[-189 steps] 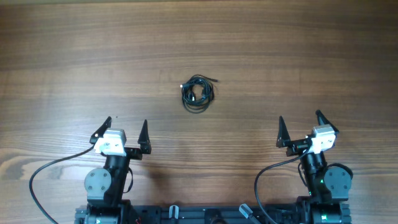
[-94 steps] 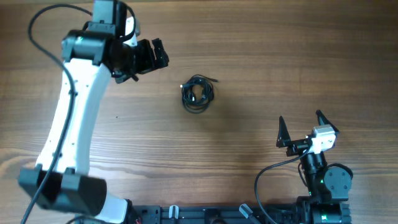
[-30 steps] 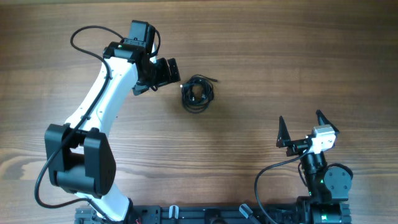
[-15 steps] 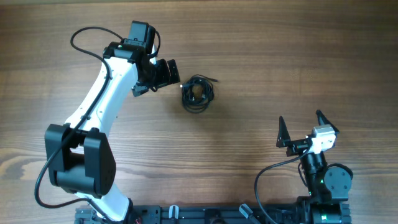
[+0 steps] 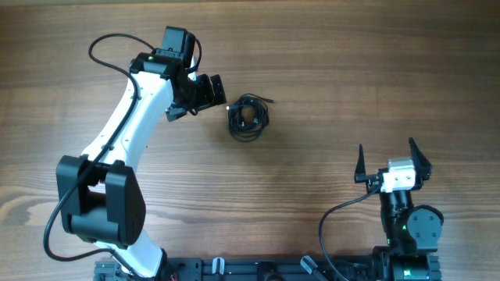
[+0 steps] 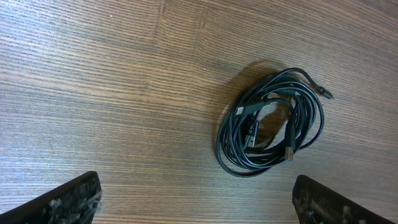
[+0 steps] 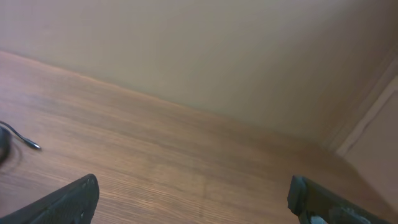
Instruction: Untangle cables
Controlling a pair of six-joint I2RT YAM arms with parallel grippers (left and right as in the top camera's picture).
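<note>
The cables [image 5: 248, 119] lie bunched in one small dark coil on the wooden table, a plug end sticking out at the upper right. My left gripper [image 5: 212, 92] hovers just left of the coil, open and holding nothing. In the left wrist view the cables [image 6: 250, 127] lie ahead and to the right of the left gripper [image 6: 196, 194], whose fingers [image 6: 74, 199] stand wide apart on bare wood. My right gripper [image 5: 387, 152] is open near its base, far from the coil. The right wrist view shows only one cable end [image 7: 18, 138] at the left edge, beyond the right gripper [image 7: 194, 193].
The table [image 5: 351, 62] is brown wood. The left arm's white links [image 5: 117, 140] stretch from its base [image 5: 101, 211] toward the coil. The right arm's base [image 5: 406, 226] sits at the front edge. A plain wall [image 7: 217, 50] rises behind the table.
My right gripper has turned so its fingers point straighter up and sits about as high as before. The left arm, extended from its base seconds ago, has held still over the last second.
</note>
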